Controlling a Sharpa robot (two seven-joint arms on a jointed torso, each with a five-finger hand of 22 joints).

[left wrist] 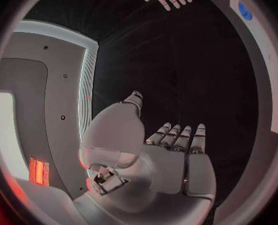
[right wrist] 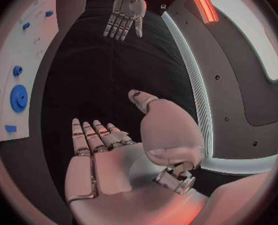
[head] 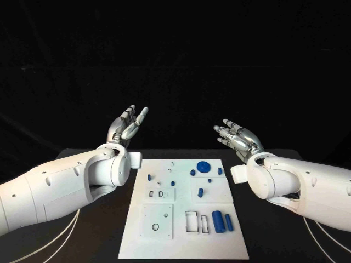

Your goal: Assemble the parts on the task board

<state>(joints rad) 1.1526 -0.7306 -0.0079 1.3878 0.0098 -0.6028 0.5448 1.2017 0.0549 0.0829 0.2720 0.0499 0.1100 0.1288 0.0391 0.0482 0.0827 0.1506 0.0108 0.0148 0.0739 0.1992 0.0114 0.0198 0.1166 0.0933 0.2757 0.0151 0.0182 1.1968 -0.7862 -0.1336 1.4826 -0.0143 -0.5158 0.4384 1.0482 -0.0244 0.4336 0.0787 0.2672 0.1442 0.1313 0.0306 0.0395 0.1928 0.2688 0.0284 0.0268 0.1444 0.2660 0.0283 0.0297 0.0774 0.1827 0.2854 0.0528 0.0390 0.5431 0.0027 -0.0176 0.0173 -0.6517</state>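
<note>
So you've got the white task board (head: 185, 241) lying flat in the middle of the black table (head: 104, 230), with the blue parts on it: a round gear (head: 204, 164) near the far edge, a fat cylinder (head: 218, 220) near the front right, smaller bits scattered between. Your left hand (head: 126, 125) hangs above the table's far-left corner, fingers straight and holding nothing. Your right hand (head: 237, 137) is up past the far-right corner, fingers loosely apart, also empty. Behind it's all dark.
</note>
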